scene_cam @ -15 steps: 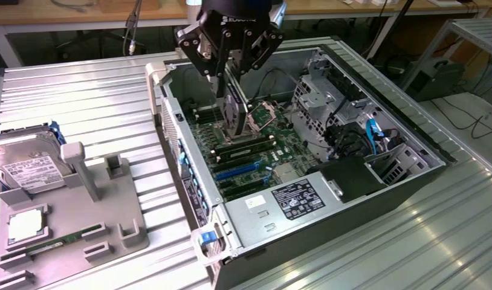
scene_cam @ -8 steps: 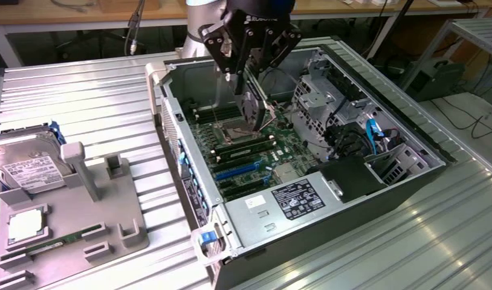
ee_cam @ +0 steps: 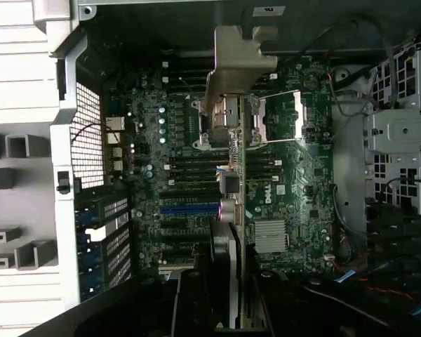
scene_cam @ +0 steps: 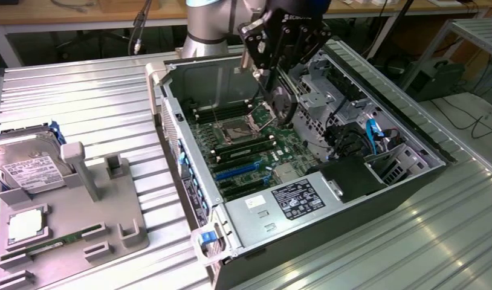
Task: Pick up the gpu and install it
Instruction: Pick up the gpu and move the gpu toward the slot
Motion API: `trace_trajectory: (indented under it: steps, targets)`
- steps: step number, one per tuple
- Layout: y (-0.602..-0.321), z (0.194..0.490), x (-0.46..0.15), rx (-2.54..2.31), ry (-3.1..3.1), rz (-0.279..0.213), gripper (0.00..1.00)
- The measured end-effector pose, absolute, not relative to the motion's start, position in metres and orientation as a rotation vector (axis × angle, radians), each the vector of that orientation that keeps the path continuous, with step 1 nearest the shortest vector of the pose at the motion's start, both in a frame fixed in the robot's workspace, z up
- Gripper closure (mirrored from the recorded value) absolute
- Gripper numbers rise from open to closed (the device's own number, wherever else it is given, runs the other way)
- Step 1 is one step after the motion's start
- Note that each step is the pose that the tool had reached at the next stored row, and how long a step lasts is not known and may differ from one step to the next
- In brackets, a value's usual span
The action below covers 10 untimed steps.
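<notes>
Black gpu (scene_cam: 283, 104) in hand (scene_cam: 277, 71), over open case (scene_cam: 222, 78), clear of walls

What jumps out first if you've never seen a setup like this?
The open computer case in the middle of the ribbed metal table, its green motherboard laid bare. Right above it the robot's gripper holds the gpu upright over the board. On the exterior view's left, a grey tray carries a hard drive.
</notes>
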<state>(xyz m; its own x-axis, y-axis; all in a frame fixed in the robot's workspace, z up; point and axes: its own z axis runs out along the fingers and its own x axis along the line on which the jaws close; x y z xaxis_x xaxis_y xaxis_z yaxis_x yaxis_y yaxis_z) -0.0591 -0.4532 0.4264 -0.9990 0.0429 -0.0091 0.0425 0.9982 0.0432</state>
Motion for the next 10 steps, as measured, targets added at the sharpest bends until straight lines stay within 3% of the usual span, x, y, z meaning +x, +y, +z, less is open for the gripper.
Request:
trace_trajectory:
  steps: [10]
  targets:
    - [-0.4532, 0.4263, -0.0467, 0.067, 3.13, 0.067, 0.72]
